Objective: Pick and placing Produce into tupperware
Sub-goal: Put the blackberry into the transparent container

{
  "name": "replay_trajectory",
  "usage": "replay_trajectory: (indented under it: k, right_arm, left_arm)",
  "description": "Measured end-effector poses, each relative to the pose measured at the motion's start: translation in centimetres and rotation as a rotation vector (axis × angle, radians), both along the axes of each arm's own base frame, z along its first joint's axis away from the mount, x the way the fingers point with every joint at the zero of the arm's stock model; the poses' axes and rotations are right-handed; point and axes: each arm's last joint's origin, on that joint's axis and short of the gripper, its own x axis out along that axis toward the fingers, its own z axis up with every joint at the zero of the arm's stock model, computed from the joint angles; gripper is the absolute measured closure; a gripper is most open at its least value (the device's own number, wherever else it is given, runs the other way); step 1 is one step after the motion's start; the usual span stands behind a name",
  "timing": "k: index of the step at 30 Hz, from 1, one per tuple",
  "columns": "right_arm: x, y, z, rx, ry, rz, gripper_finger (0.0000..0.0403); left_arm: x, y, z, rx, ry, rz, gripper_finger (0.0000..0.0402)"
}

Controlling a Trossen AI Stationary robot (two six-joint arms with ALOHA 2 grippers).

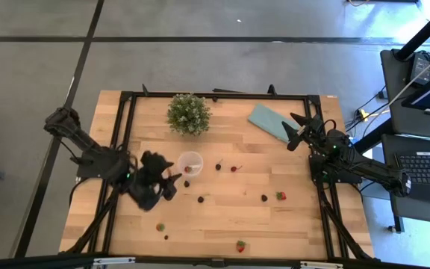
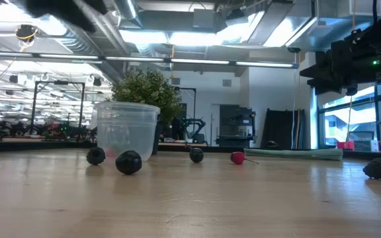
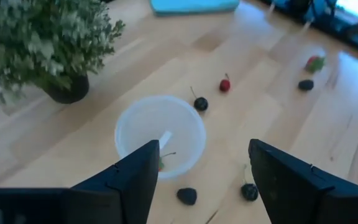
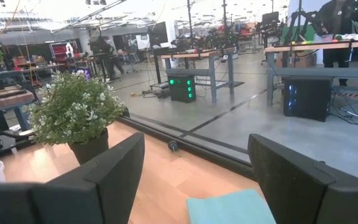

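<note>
Although the left gripper (image 1: 172,181) hangs just beside the small round clear-whitish plastic cup (image 1: 190,164) with its two dark fingers (image 3: 135,177) spread apart and nothing between them, most of the tiny berries lie loose on the pale wooden surface (image 1: 222,224). In the left wrist view a red berry with a green top (image 3: 161,163) shows inside the cup near its wall, two dark blackberry-like berries (image 3: 187,196) lie just outside it on the near side, and beyond the cup sit a dark stemmed berry (image 3: 201,104) and a small red one (image 3: 225,84). The cup looks light, so a finger brushing its rim as the arm moves could tip or shove it; the round berries could roll when nudged. Farther off stand the bushy green potted plant (image 1: 188,113) and the flat teal rectangular cloth (image 1: 269,122), with the right gripper (image 1: 298,128) waiting near the cloth, its fingers wide apart and empty. Whether the cup holds more than one berry is hard to make out, since a finger covers part of it.
</note>
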Motion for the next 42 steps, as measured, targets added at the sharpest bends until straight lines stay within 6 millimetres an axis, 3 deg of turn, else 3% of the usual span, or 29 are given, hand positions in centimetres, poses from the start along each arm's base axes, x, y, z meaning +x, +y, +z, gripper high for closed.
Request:
replay_trajectory:
  k: [7, 12, 31, 42]
  right_arm:
    - [0.0, 0.0, 0.0, 0.001, -0.001, 0.000, 0.0115]
    - [0.0, 0.0, 0.0, 0.002, -0.002, 0.001, 0.0115]
    - [0.0, 0.0, 0.0, 0.005, -0.004, 0.001, 0.0115]
    - [0.0, 0.0, 0.0, 0.005, -0.005, 0.001, 0.0115]
  left_arm:
    - [-1.0, -1.7, -7.1, -0.093, -0.175, 0.025, 0.0164]
    - [-0.8, -1.9, -11.4, -0.151, -0.122, -0.008, 0.0164]
    - [0.1, -2.9, -16.3, 0.082, 0.093, -0.175, 0.0164]
    - [0.6, -2.4, -17.8, 0.101, 0.031, -0.041, 0.0164]
